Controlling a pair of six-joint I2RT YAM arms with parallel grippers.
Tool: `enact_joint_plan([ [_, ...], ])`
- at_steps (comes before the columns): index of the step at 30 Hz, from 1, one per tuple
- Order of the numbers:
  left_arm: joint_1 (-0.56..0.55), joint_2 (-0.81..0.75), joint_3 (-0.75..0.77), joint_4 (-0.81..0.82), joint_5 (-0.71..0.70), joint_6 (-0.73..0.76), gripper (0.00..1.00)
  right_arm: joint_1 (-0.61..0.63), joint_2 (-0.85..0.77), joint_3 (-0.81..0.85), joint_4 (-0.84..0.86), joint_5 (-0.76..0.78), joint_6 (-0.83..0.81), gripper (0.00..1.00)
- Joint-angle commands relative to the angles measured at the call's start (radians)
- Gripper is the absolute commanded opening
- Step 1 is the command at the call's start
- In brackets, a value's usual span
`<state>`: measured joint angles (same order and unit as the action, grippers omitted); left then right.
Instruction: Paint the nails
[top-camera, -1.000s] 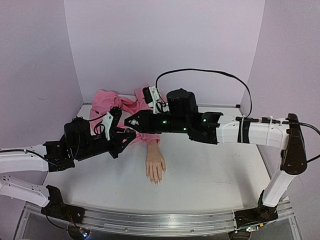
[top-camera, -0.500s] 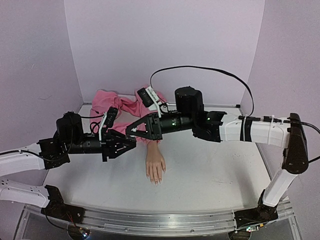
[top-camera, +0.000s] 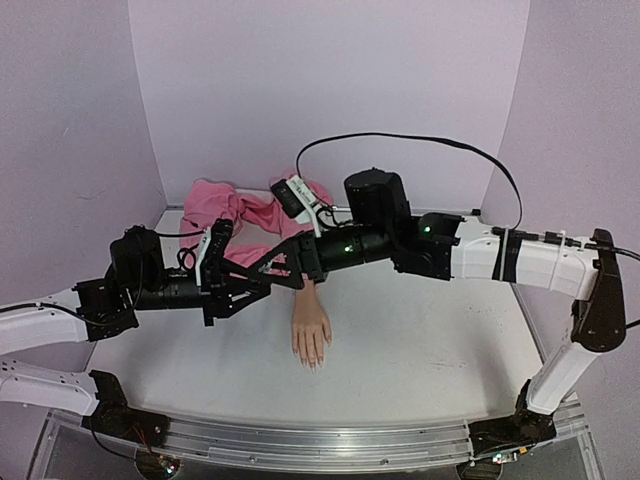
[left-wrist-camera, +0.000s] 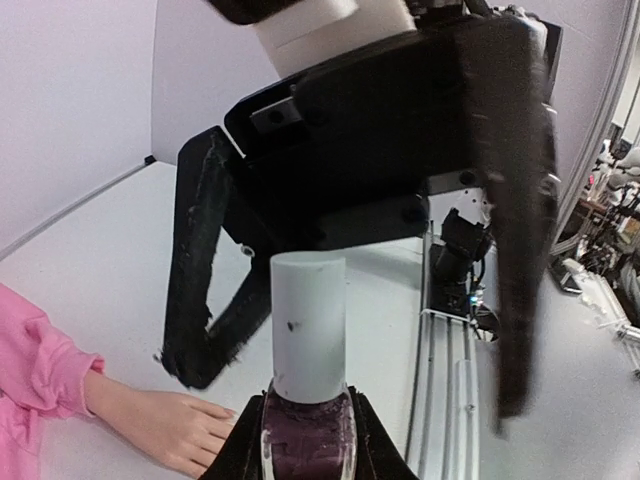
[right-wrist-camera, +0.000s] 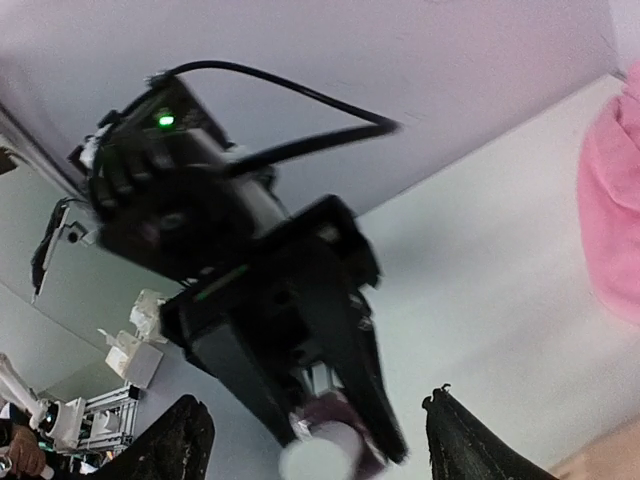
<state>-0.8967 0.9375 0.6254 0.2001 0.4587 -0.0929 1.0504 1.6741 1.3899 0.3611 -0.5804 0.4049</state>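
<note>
Gripping the dark purple glass polish bottle (left-wrist-camera: 308, 458) by its body, the left claw (left-wrist-camera: 308, 432) held it up off the white counter (top-camera: 430, 340). The white cylindrical cap (left-wrist-camera: 308, 322) pointed away from the holding arm and straight at the right claw (right-wrist-camera: 316, 400). That claw was spread wide, one black finger on each side of the cap and neither one visibly touching it. The cap's long axis ran into the gap between them. Closing on the cap looked like the next move, and it turned on that line-up; the right arm was the only one free to take it.

The pale beige mannequin hand (top-camera: 310, 335) lay flat on the counter below the two claws. Its wrist sat in a pink cloth sleeve (top-camera: 235, 212), and its fingers pointed toward the near edge. The nails (top-camera: 312, 362) were at that near end, too small to tell painted from bare.
</note>
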Motion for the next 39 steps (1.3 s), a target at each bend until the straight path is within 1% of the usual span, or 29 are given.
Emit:
enact_joint_plan([
  [1, -0.002, 0.012, -0.007, 0.037, -0.096, 0.145, 0.00, -0.072, -0.034, 0.060, -0.218, 0.080, 0.092, 0.75],
  [4, -0.002, 0.022, -0.004, 0.033, -0.107, 0.167, 0.00, -0.073, -0.005, 0.111, -0.272, 0.042, 0.099, 0.75],
  [12, -0.002, 0.026, -0.004, 0.011, -0.114, 0.163, 0.00, -0.073, 0.068, 0.228, -0.328, -0.035, 0.094, 0.67],
  [19, -0.002, 0.015, -0.007, 0.002, -0.120, 0.159, 0.00, -0.073, 0.114, 0.249, -0.344, -0.093, 0.092, 0.47],
  [26, -0.002, 0.018, -0.004, -0.006, -0.119, 0.163, 0.00, -0.072, 0.104, 0.230, -0.338, -0.113, 0.083, 0.37],
  [29, -0.001, 0.022, -0.004, -0.008, -0.120, 0.164, 0.00, -0.073, 0.100, 0.220, -0.332, -0.118, 0.084, 0.25],
  [30, -0.001, 0.022, -0.004, -0.009, -0.120, 0.163, 0.00, -0.072, 0.097, 0.216, -0.329, -0.120, 0.084, 0.23],
  [34, -0.001, 0.023, -0.004, -0.013, -0.126, 0.163, 0.00, -0.073, 0.087, 0.203, -0.321, -0.125, 0.086, 0.20],
  [35, -0.001, 0.022, -0.004, -0.014, -0.126, 0.163, 0.00, -0.072, 0.085, 0.200, -0.320, -0.122, 0.084, 0.17],
  [37, -0.001, 0.023, -0.004, -0.015, -0.123, 0.162, 0.00, -0.072, 0.079, 0.197, -0.320, -0.113, 0.078, 0.03],
  [38, -0.001, 0.025, -0.004, -0.017, -0.123, 0.162, 0.00, -0.073, 0.074, 0.194, -0.320, -0.106, 0.074, 0.00],
  [39, -0.001, 0.026, -0.003, -0.019, -0.123, 0.162, 0.00, -0.073, 0.067, 0.191, -0.320, -0.096, 0.068, 0.00],
])
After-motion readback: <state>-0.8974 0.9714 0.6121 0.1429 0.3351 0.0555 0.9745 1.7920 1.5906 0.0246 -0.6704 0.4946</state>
